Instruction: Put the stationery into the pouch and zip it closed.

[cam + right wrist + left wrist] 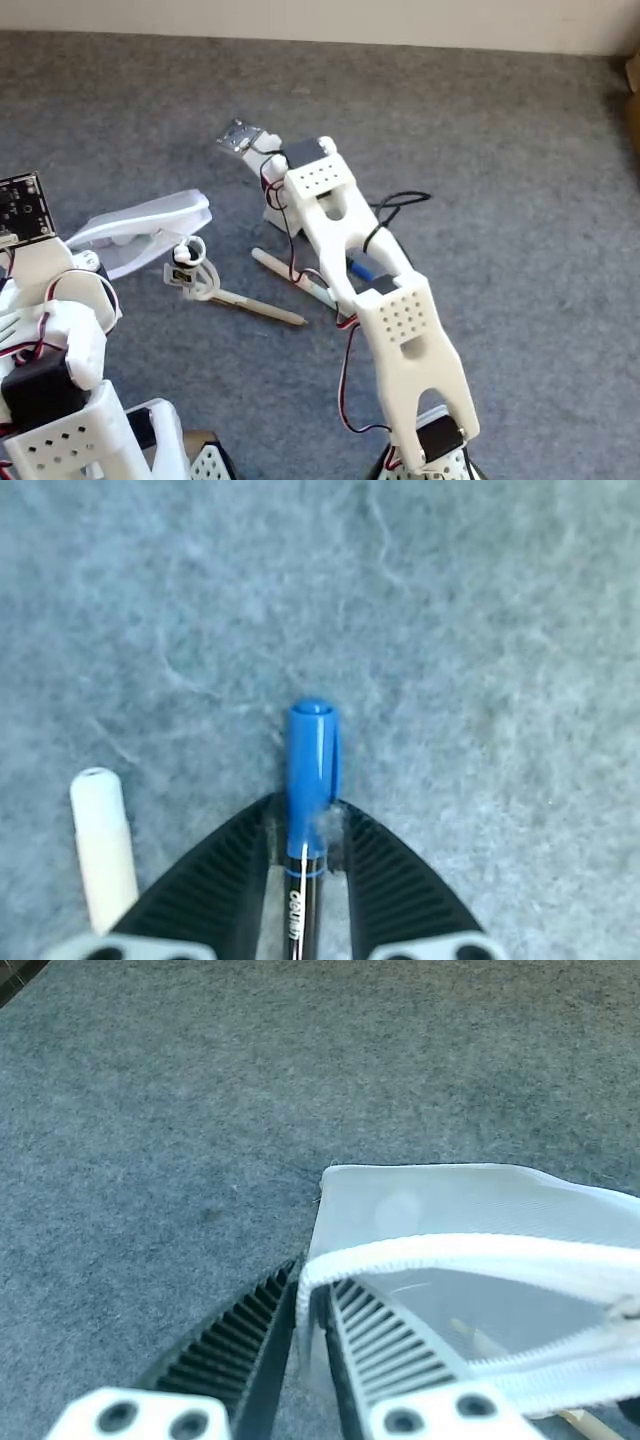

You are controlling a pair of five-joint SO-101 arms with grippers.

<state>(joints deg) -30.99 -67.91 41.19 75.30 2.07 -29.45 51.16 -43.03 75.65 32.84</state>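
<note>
Our left gripper (308,1282) has its ribbed jaws pressed together on the zip edge at one end of the pouch (470,1220). Our right gripper (307,810) pinches the blue pen (312,750) on the lower part of its cap, one jaw on each side. We cannot tell whether that pen is lifted or lying on the grey carpet (520,150) that covers the table.

Seen from above, the right arm (400,320) stretches across the middle of the scene, and the blue pen shows as a short blue stretch beneath it. The pouch, of white mesh, sits at the left beside the left arm (60,340). Its zip is undone and its mouth gapes toward the middle of the table.

Between the pouch and the right arm we see three more pieces, all outside the pouch. A white pen (285,272) lies partly under the arm and just beside the blue one. A wooden pencil (255,307) lies nearer the arms' bases. A small white ring (190,262) with a dark tag rests at the pencil's end, just in front of the pouch's mouth.
</note>
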